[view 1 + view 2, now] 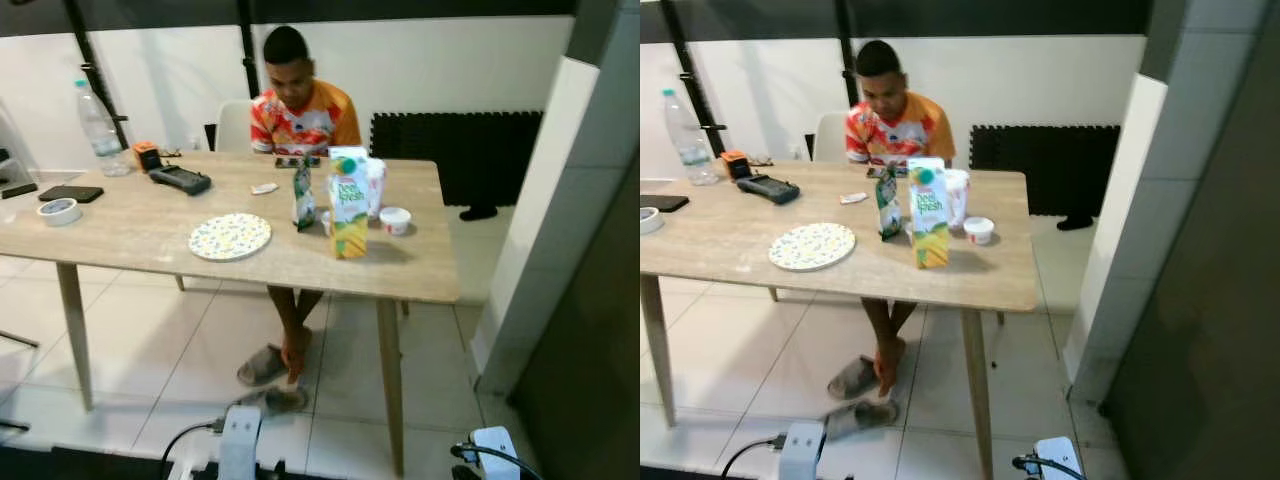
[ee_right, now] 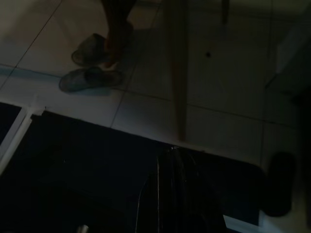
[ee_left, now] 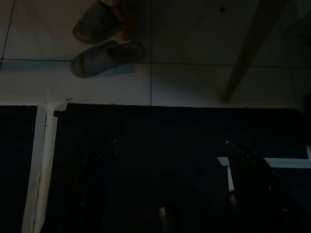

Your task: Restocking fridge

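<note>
A tall green and yellow juice carton [image 1: 349,205] stands near the right end of the wooden table [image 1: 150,235]. Beside it are a small green pouch [image 1: 303,195], a white carton [image 1: 375,184] and a small white tub [image 1: 395,220]. A person in an orange shirt [image 1: 300,115] sits behind the table. Both arms hang low by the floor, well short of the table. In the dark left wrist view my left gripper [image 3: 170,155] is open over a dark mat. My right gripper [image 2: 177,194] has its fingers together, holding nothing.
On the table are a patterned plate [image 1: 230,237], a water bottle [image 1: 100,128], a card terminal [image 1: 180,180] and a tape roll [image 1: 59,211]. Slippers [image 1: 265,365] and feet lie under it. A white pillar [image 1: 540,200] and a dark tall panel [image 1: 590,350] close the right side.
</note>
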Robot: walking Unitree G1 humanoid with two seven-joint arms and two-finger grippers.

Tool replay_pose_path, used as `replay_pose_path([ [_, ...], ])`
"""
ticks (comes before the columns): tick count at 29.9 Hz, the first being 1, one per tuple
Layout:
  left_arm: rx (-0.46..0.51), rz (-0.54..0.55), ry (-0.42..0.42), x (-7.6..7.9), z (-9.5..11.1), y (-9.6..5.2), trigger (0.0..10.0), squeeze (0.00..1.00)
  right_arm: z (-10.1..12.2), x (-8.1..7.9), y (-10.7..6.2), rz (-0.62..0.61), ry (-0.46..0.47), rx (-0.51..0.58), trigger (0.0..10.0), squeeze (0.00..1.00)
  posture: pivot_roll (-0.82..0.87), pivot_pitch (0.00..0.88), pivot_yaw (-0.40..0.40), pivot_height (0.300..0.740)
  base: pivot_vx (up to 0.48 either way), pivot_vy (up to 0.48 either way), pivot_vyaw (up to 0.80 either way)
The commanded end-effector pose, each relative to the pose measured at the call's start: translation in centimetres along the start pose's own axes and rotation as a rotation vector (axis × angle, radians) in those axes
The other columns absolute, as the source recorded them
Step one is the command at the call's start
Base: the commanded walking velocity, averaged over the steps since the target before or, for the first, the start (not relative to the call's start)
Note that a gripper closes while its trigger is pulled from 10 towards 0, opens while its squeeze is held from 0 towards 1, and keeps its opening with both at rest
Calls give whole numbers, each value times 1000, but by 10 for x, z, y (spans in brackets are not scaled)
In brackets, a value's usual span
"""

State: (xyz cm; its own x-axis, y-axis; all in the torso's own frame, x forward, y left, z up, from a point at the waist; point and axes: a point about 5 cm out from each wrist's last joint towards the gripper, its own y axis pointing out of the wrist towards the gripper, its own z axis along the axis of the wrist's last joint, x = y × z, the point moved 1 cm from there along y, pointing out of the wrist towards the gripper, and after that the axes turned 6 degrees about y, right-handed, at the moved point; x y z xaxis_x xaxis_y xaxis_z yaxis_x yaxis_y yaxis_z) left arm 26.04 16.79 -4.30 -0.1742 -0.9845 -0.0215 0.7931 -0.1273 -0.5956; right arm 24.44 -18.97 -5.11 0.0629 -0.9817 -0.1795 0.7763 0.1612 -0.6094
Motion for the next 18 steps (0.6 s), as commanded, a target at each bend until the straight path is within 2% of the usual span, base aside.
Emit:
replay_pose_path([
  [1, -19, 5, 19, -4, -4, -2, 10000, 0, -8, -5, -1, 6, 15, -17, 10000, 0, -64, 75, 57, 740, 255, 0, 0],
  [18, -24, -11, 37, -4, 1, 1, 10000, 0, -15, -9, -1, -25, 53, -12, 10000, 0, -75, 88, 94, 740, 259, 0, 0],
])
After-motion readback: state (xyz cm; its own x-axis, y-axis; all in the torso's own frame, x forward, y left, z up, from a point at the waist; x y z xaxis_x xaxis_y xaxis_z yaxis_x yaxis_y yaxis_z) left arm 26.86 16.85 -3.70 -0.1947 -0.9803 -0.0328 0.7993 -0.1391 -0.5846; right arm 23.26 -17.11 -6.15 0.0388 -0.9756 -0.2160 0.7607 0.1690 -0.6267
